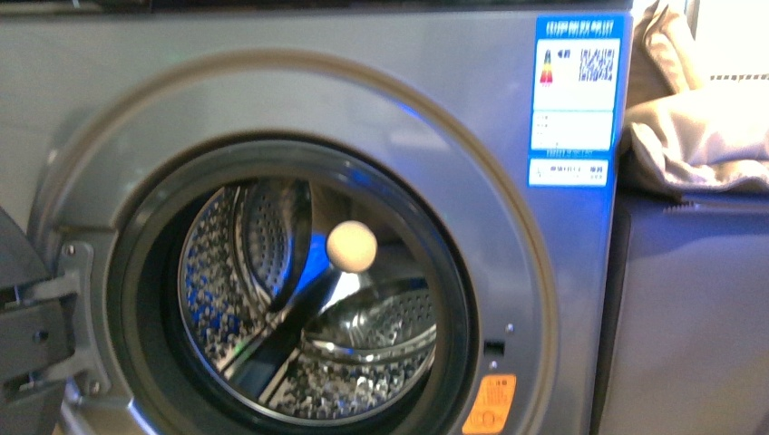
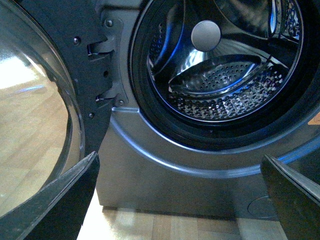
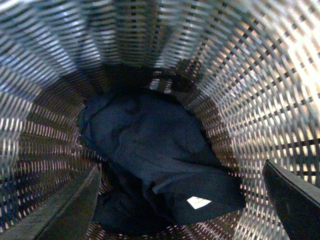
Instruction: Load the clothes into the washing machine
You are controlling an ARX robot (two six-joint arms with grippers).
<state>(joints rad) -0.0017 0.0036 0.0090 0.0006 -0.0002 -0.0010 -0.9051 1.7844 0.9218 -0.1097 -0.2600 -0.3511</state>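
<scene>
Looking down the right wrist cam, I see the clothes (image 3: 150,145) lying crumpled at the bottom of a woven basket (image 3: 250,75), with a white tag (image 3: 198,202) showing near one edge. Right hand (image 3: 180,166) hangs above them w/ fingers wide apart, holding nothing. Left hand (image 2: 179,155) is likewise spread and empty, low in front of the washing machine (image 2: 165,185), whose door (image 2: 35,100) is swung open to the side. Front cam shows the drum (image 1: 308,308) bare, so I judge we're at the pick stage.

Risks as I see them:
- Fabric looks thin and limp, so a shallow pinch may catch only one fold and the rest slips off on the lift.
- Going too deep could jam fingertips into the basket weave.
- On transfer, trailing cloth may snag the rubber gasket (image 2: 142,100) or hang over the lip & block the door.
- Left arm sits near the opening, so the arms could clash.
</scene>
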